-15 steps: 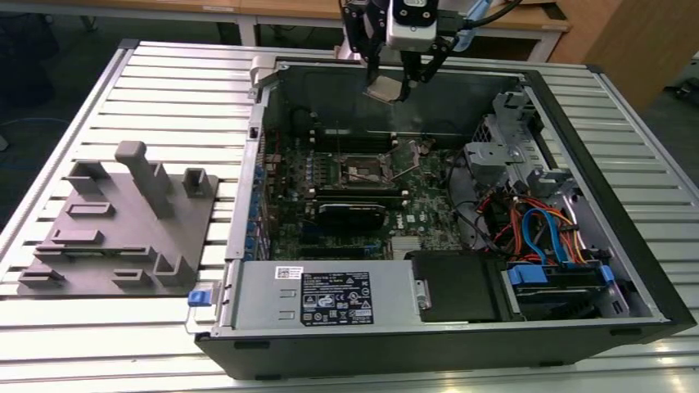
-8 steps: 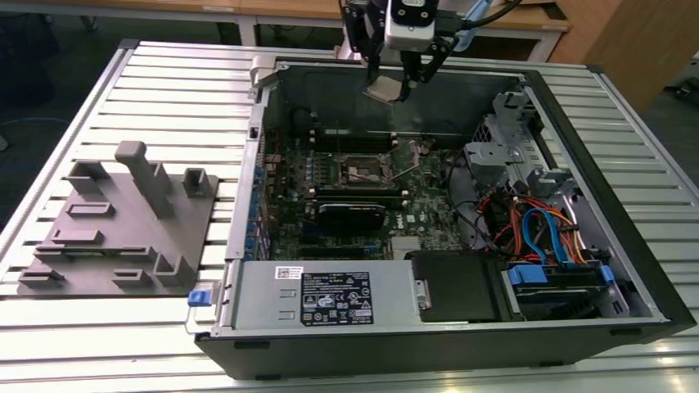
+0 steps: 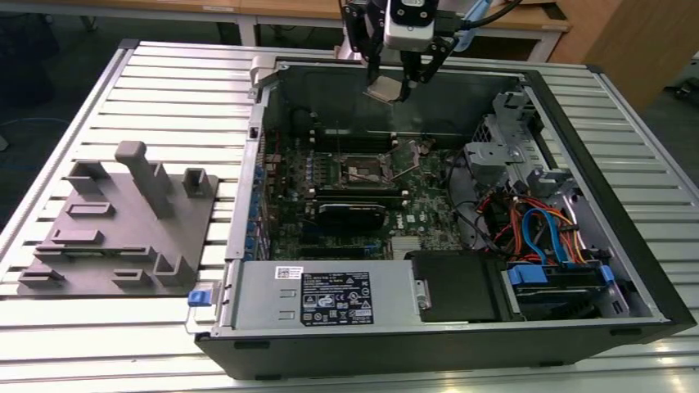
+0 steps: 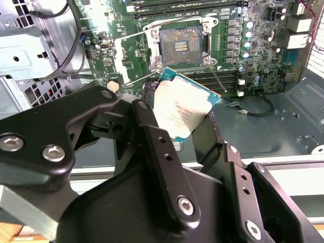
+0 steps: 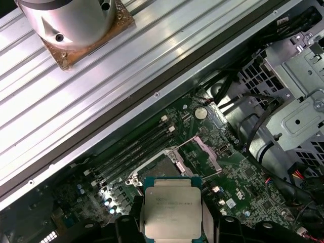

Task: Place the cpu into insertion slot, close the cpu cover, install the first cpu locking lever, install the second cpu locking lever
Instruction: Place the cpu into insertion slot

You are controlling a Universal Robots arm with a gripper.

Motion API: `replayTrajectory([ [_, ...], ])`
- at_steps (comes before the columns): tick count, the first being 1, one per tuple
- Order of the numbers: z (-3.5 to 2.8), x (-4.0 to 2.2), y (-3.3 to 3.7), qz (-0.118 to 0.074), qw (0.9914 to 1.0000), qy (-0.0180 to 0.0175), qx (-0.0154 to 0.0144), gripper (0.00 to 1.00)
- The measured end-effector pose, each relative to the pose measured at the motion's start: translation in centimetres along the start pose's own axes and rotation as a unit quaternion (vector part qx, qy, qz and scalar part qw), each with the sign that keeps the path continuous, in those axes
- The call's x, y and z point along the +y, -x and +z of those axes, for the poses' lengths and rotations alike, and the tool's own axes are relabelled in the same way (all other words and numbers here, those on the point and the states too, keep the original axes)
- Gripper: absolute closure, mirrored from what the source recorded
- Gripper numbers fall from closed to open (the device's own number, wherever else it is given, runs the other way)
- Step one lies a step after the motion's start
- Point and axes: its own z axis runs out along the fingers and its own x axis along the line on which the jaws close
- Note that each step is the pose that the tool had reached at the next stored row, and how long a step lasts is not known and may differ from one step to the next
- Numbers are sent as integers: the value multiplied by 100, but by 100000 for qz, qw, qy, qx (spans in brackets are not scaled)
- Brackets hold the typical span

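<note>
Closest, my claw [image 4: 178, 126] was clamped on the tilted cpu [image 4: 185, 104], held in air apart from the insertion slot [image 4: 181, 44]. Slot bare, cpu cover [image 4: 127, 54] swung open, 2 levers [image 4: 218, 81] unlatched: all 4 steps were left to do.

The cpu [image 4: 186, 107] in the claw [image 4: 177, 124], near the insertion slot [image 4: 181, 44]

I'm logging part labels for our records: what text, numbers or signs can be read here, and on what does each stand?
Nothing can be quoted; all the print is too small or blurred.
Large label on the silver box: unreadable.
Small white sticker on the same box: unreadable.
cpu, metal top: faint print lines, unreadable.
Motherboard: tiny white markings, unreadable.
</note>
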Motion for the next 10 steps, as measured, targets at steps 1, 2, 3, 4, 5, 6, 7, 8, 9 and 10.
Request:
replayTrajectory([
  [1, 0, 0, 0, -1, 100000, 0, 0, 46],
  [2, 0, 0, 0, 2, 100000, 4, 1, 46],
  [3, 0, 0, 0, 2, 100000, 1, -1, 46],
  [4, 0, 0, 0, 4, 100000, 0, -2, 46],
  [5, 0, 0, 0, 4, 100000, 2, -1, 46],
  [6, 0, 0, 0, 13, 100000, 1, -1, 46],
  [7, 0, 0, 0, 25, 100000, 0, -3, 46],
  [8, 0, 0, 0, 56, 100000, 0, -4, 46],
  [9, 0, 0, 0, 111, 100000, 1, -9, 46],
  [10, 0, 0, 0, 201, 100000, 3, -18, 46],
])
